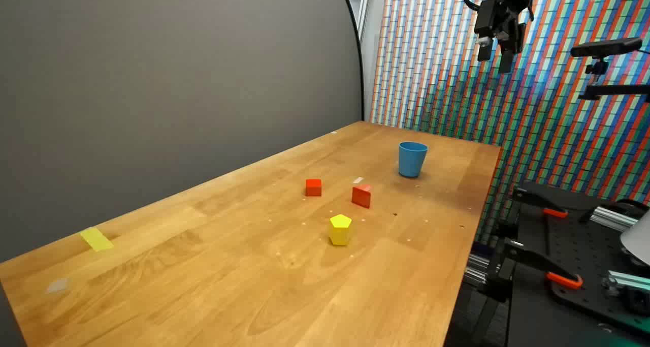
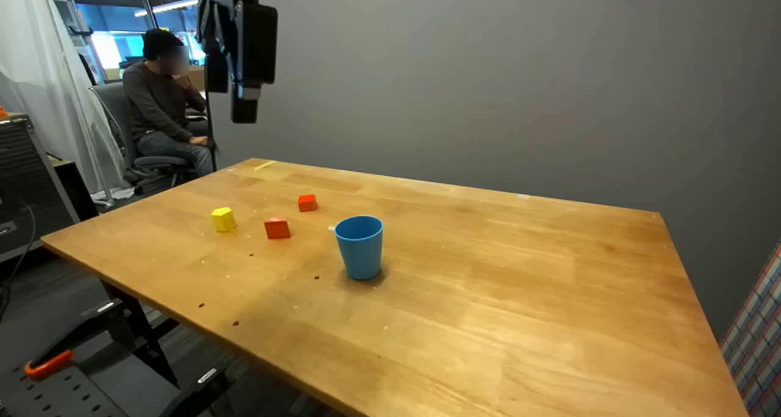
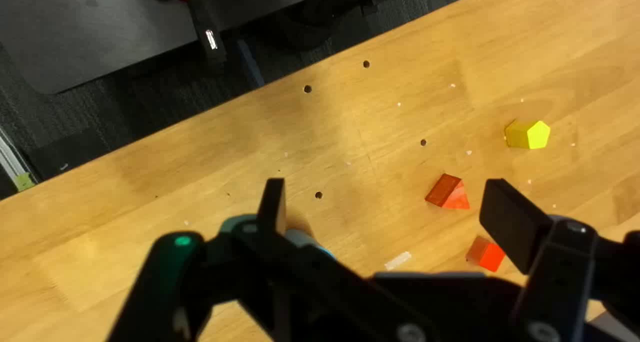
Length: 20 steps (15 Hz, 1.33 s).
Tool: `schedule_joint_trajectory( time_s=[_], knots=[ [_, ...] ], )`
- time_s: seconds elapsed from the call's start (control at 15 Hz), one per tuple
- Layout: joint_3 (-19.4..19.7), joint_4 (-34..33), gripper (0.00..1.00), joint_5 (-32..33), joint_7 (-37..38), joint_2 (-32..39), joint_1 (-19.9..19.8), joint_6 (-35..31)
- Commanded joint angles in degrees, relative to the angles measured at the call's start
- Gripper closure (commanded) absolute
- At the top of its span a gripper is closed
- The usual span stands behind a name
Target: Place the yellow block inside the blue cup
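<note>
Counter (image 2: 518,319): both task things stand inside its edges.
Gripper (image 1: 495,58): high above, jaws spread, nothing between; the step seems to be the reach, so approach at that width.
Blue cup (image 2: 361,252): upright, mouth up, rim to clear afterwards.
Yellow block (image 2: 223,220): outside the cup, nearer the counter's left edge in an exterior view; pinch centred, since five sides may twist, clear of the red wedge (image 2: 277,229).

Yellow block (image 1: 340,231): I see bright yellow
Blue cup (image 2: 361,252): plain blue
Red blocks (image 1: 313,188): orange-red
Gripper (image 1: 495,59): black on my feed
Table (image 1: 203,286): brown, wood-grained
Striped backdrop (image 1: 436,57): multicoloured, gridded
</note>
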State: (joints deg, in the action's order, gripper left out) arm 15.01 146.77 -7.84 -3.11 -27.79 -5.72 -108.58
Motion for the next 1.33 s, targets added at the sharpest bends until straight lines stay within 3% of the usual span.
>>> schedule_joint_trajectory(
  time_s=[0.0,0.6,0.8,0.93,1.13,1.27],
  knots=[
    [-1.48,-0.17,0.0,-0.68,-0.64,0.23,-1.61,0.16],
    [-1.48,-0.29,0.0,-0.68,-0.64,0.15,-1.61,0.16],
    [-9.18,-4.75,0.0,-1.0,11.51,8.03,1.04,-5.33],
    [-14.47,-6.86,0.0,2.21,18.26,12.18,1.91,-7.58],
    [-21.29,-12.64,0.0,7.39,27.58,21.67,4.37,-8.02],
    [-23.85,-17.91,0.0,11.75,32.56,29.01,6.54,-6.61]
  ],
)
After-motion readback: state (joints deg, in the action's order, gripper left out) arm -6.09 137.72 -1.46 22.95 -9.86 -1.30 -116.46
